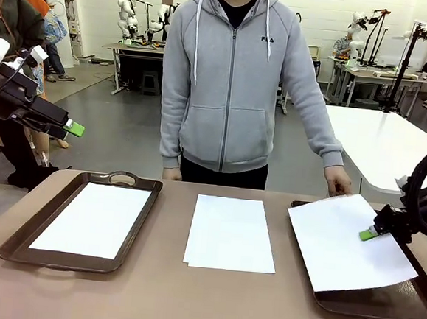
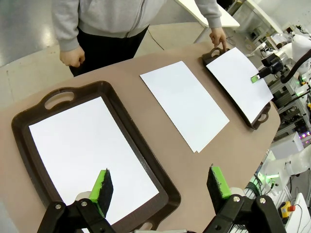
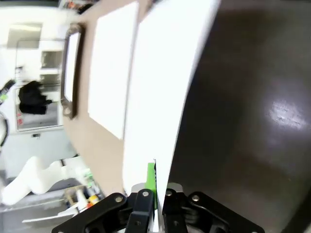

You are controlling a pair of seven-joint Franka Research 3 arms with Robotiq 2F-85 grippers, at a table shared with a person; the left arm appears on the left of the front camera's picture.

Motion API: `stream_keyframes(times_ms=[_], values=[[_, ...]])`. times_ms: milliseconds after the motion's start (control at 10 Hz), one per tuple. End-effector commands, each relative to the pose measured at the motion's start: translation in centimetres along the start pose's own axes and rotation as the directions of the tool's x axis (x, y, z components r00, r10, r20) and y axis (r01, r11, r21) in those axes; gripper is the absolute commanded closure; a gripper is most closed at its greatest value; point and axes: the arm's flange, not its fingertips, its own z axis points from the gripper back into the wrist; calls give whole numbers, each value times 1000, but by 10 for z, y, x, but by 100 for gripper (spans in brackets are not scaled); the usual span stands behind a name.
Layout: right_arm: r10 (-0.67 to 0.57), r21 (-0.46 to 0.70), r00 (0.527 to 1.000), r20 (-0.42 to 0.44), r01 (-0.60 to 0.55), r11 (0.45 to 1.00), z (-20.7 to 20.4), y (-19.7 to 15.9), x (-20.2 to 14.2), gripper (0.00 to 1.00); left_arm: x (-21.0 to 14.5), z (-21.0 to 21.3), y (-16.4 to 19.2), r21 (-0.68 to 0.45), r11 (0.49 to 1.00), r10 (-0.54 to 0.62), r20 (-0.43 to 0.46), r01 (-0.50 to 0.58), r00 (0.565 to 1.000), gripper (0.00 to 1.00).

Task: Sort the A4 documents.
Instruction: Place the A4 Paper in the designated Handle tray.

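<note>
A plain white thin paper sheet (image 1: 336,247) is in the green-padded black right gripper (image 1: 368,234). Under that gripper, a dark brown handled tray (image 1: 379,307) on a tan tabletop (image 1: 187,301)

Beyond our brown table (image 1: 166,296) we see a grey, glossy floor (image 1: 120,123) catching pale light. Just past the brown table's far right corner stands a white table (image 1: 392,144). Well behind the brown table, workbenches (image 1: 137,48) stand to either side before a white wall (image 1: 314,12).
</note>
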Motion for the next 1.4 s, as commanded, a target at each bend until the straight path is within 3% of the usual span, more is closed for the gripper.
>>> stream_keyframes(times_ms=[0, 200, 400, 1300], values=[[-48, -113, 998, -34, 44, 993, -1, 4, -4, 99, 0, -1, 0, 0, 1000, 5, 9, -5, 1000, 0], [-54, -200, 998, -30, 47, 979, 4, -1, 1, 99, 0, -1, 0, 0, 1000, 5, 9, -5, 1000, 0], [-62, -217, 998, -13, 58, 975, 1, -3, 7, 99, 0, -1, 0, 0, 1000, 5, 9, -5, 1000, 0], [-151, -176, 987, 54, 158, 972, -14, -10, 6, 99, 0, -1, 0, 0, 1000, 5, 9, -5, 1000, 0]])
